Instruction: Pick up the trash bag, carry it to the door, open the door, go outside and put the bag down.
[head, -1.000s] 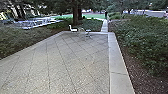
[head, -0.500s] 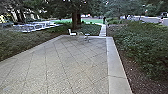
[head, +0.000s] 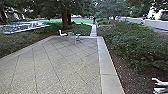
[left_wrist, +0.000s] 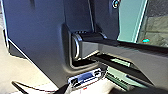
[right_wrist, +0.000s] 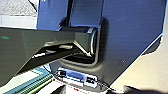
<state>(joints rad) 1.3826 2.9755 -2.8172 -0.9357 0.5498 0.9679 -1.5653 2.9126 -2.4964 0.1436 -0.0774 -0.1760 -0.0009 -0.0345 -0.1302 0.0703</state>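
Observation:
In the head view I am outdoors over a paved patio (head: 62, 62) of square slabs, with a pale stone border (head: 103, 60) along its right side. A pale forked shape (head: 160, 86) stands at the lower right corner over the brown bed; I cannot tell what it is. Both wrist views look onto my own dark body plate and jointed bar. Dark blurred shapes lie at their lower edges, and I cannot make out whether these are parts of my grippers. I cannot pick out a trash bag or a door.
A white chair (head: 62, 33) and a small table (head: 78, 37) stand at the patio's far edge, by a tree trunk (head: 65, 18). Green shrubs (head: 135, 45) fill the right side, with mulch (head: 125, 75) beside the border. A narrow path (head: 93, 30) leads away beyond the patio.
The head camera has turned to the right, so the patio and chair show further left. The pale forked shape has come into the lower right corner.

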